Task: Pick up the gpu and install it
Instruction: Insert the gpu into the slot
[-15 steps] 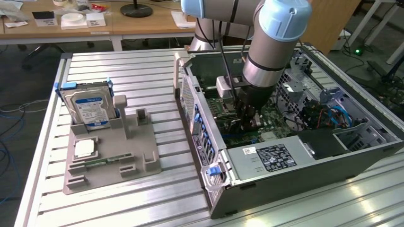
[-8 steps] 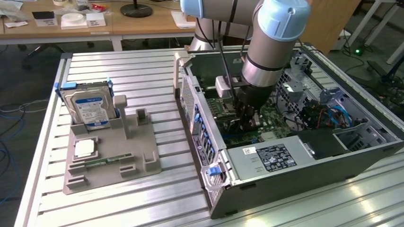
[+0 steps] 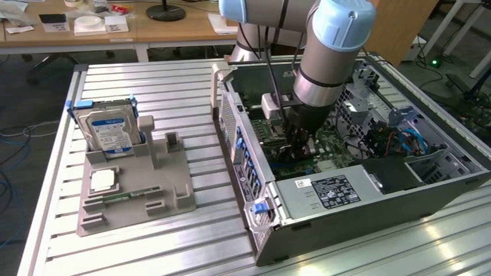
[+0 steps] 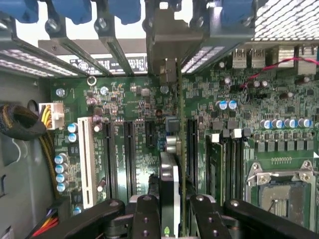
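Pincer [image 4: 169, 219]: closed on the gpu, its dark fingers [image 4: 145, 219] pressing either side of the card at the lower centre of the wrist view; in the exterior view it [image 3: 300, 146] reaches down inside the open computer case.
Gpu [image 4: 170, 174]: held edge-on and upright above the green motherboard [image 4: 134, 149], its silver bracket [image 4: 167, 45] against the rear slot openings at upper centre.
Computer case [image 3: 429, 184]: lies open on its side, right half of the exterior view.
Arm [image 3: 326, 63]: descends from the top centre.
Grey holder [image 3: 165, 190]: left of centre on the slatted metal surface [image 3: 153, 86].
Hard drive [image 3: 107, 129]: stands upright in the holder, blue-white label showing.
Square silver chip [image 3: 102, 179]: rests flat below the drive.
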### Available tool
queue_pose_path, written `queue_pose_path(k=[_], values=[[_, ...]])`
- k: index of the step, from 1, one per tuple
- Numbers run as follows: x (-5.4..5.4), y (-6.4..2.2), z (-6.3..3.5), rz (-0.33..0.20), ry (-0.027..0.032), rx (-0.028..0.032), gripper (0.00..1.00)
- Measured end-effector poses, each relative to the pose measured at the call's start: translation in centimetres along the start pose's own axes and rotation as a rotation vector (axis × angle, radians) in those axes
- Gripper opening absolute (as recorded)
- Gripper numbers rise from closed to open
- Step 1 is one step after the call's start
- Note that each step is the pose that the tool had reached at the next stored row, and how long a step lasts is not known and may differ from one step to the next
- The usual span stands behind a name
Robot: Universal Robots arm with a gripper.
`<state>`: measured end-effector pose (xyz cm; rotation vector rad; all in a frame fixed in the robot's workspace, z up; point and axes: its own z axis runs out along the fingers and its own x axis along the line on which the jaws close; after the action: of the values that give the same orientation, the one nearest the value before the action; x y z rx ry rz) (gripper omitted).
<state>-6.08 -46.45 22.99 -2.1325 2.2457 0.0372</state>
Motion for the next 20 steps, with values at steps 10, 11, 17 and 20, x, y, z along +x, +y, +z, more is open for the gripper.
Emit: queue_pose_path(k=[10, 11, 17, 20], values=[[0.01, 0.01, 0.18, 0.000, 0.0005, -0.0002, 0.28], [0.01, 0.02, 0.18, 0.000, 0.0004, -0.0001, 0.28], [0.02, 0.14, 0.18, 0.000, 0.0004, -0.0002, 0.28], [0.04, 0.24, 0.36, 0.000, 0.0011, -0.0002, 0.28]])
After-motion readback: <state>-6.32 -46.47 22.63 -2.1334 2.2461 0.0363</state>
